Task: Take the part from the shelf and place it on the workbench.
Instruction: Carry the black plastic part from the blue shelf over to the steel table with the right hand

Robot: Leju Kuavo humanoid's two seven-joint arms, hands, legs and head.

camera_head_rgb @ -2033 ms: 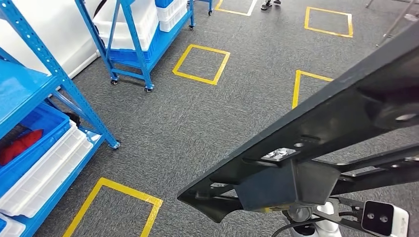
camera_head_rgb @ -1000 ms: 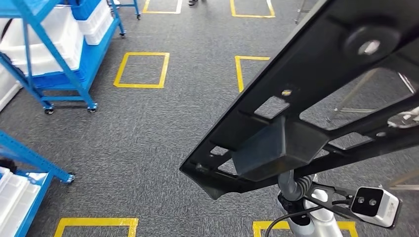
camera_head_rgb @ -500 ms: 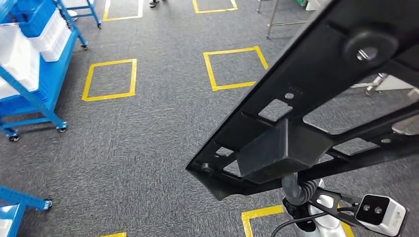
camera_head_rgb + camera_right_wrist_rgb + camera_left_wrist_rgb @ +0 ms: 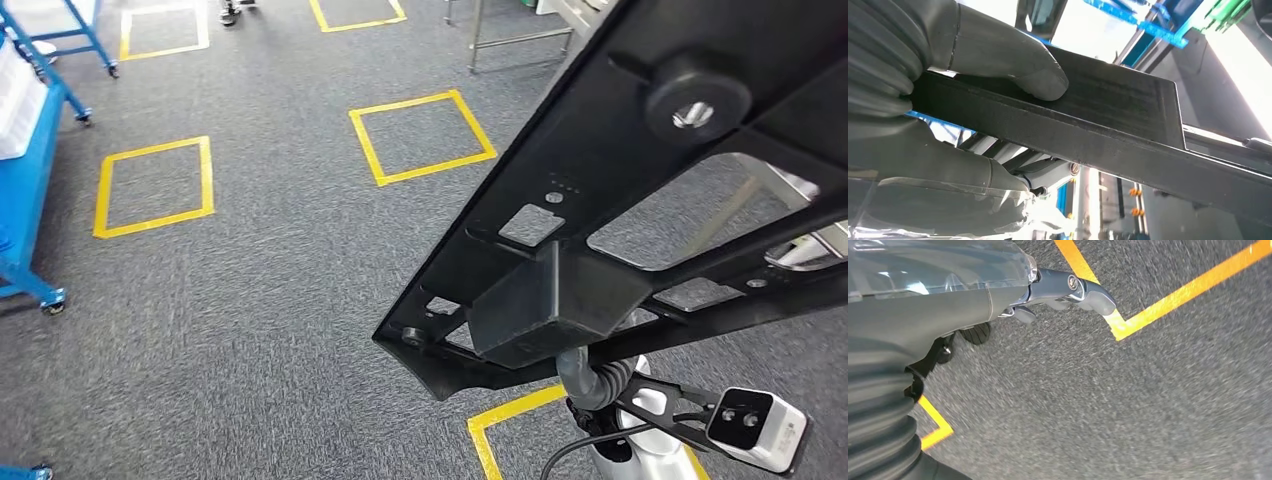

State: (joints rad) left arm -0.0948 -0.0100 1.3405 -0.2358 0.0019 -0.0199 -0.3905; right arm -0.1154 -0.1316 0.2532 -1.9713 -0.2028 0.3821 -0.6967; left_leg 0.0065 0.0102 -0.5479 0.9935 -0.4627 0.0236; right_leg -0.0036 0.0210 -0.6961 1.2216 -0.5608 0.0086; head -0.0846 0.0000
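Matte black plastic part (image 4: 640,180), long with cut-outs, sits clamped in the right hand (image 4: 948,100); left hand (image 4: 998,295) hangs empty, fingers loosely apart.

My right hand (image 4: 948,100) wears a grey ribbed cover at the wrist, running into a thick, smooth grey thumb. A clear, glossy plastic film wraps the part below it. My left hand (image 4: 998,305) has the same ribbed grey cover and film, with a blue-grey metal finger link fastened by a round screw. From the head view, my right forearm (image 4: 625,455) is silver, carrying a white wrist camera (image 4: 755,425) with two dark lenses on a black bracket, beside a black cable.
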